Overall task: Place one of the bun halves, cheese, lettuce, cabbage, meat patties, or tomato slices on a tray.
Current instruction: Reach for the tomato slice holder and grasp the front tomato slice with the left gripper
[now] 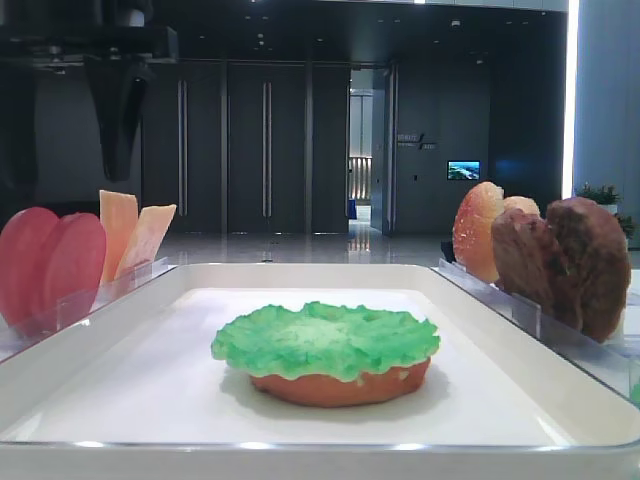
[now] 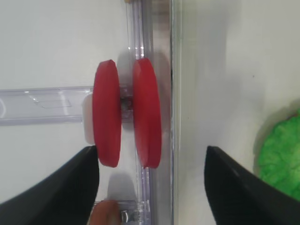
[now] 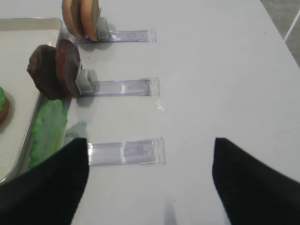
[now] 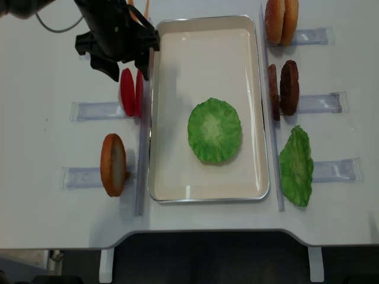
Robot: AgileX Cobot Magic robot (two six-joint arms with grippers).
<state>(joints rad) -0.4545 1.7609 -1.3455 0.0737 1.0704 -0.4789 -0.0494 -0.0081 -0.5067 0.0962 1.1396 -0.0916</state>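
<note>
- Your left gripper (image 2: 150, 180) has its jaws spread wide, one finger (image 2: 56, 187) outside the two tomato slices (image 2: 127, 112) and the other over the tray's near edge; it grips nothing and touches neither disc.
- Your right gripper (image 3: 150, 180) also stands spread, with bare table between its fingers and nothing held.
- Just ahead of your left jaws, the slices stand upright on edge, side by side with a small gap, in a clear rack (image 2: 44, 105) that runs away from the tray.
- Beside them lies the white tray (image 4: 177, 171); near its middle you see a bun half (image 1: 340, 385) lying flat with a lettuce leaf (image 4: 214, 130) covering it.
- In front of your right gripper sits a rack (image 3: 126, 152), and a second green leaf (image 3: 47, 131) lies in its end just beside the tray rim.
- Farther along that side, two patties (image 3: 56, 70) stand upright in their rack, then two bun halves (image 3: 82, 16) in the next.
- On the left side, another bun half (image 4: 112, 164) stands on edge in a rack, and cheese slices (image 1: 130, 235) stand behind the tomato in the low front view.
</note>
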